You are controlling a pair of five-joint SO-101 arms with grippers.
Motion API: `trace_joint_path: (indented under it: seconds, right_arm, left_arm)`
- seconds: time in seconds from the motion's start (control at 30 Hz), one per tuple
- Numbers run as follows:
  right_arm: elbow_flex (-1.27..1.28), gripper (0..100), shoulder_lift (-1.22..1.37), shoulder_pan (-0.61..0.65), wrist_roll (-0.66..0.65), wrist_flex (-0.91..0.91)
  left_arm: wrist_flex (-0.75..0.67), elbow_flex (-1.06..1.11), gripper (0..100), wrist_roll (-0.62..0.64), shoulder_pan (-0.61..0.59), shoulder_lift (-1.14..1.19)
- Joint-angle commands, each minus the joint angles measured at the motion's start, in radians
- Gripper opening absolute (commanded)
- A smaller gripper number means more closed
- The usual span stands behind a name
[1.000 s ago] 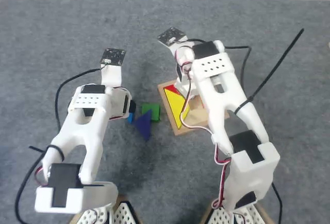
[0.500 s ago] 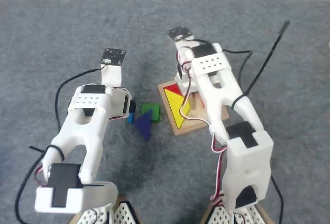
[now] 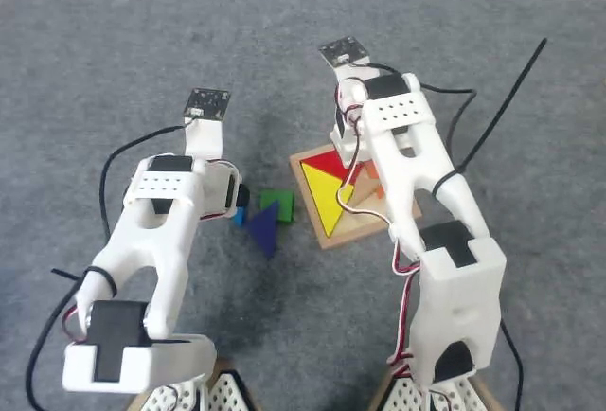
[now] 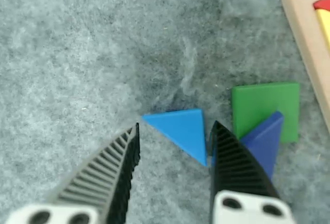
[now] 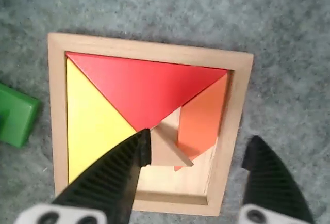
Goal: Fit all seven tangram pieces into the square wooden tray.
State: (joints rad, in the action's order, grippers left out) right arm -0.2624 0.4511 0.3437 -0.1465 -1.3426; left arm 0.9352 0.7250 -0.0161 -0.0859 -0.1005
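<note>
Left pincer (image 4: 174, 126) spread astride blue triangle (image 4: 178, 131); right pincer (image 5: 201, 135) spread, seemingly clear above tray (image 5: 149, 47)

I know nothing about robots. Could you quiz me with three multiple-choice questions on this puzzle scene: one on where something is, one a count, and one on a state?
1. Where is the green square relative to the wooden tray?
A. inside it
B. on the carpet beside it
C. held in the air above it

2. How many tangram pieces lie outside the tray?
A. one
B. three
C. six

3. How is the left gripper?
A. open
B. shut on the green square
C. shut on nothing

Answers:
1 B: it rests on the grey carpet, apart from the tray's rim.
2 B: the green square, a light blue triangle and a dark blue triangle.
3 A: its fingers stand apart on either side of the light blue triangle.
</note>
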Motion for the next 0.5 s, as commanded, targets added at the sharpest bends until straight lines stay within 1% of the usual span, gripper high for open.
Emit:
trace_joint_path:
  seconds: [0.0, 0.2, 0.27, 0.33, 0.4, 0.47]
  right_arm:
    - [-0.051, 30.3, -0.001, -0.016, -0.028, 0.004]
    - [-0.049, 29.6, -0.001, -0.038, -0.021, -0.147]
    - [-0.043, 25.2, -0.041, -0.047, -0.020, -0.151]
    - [0.011, 19.8, -0.113, -0.047, -0.020, -0.108]
    - [0.127, 20.6, -0.211, -0.036, -0.020, -0.039]
    - [0.296, 22.0, -0.329, -0.015, -0.020, 0.061]
  left_arm:
    - [-0.021, -0.018, 22, -0.006, 0.006, -0.008]
    - [-0.023, -0.018, 22, -0.008, 0.006, -0.006]
    - [-0.034, -0.018, 22, -0.008, 0.006, -0.006]
    - [-0.034, -0.018, 22, -0.008, 0.006, -0.006]
    - [-0.034, -0.018, 22, -0.008, 0.006, -0.006]
    - [-0.034, -0.018, 22, -0.008, 0.006, -0.006]
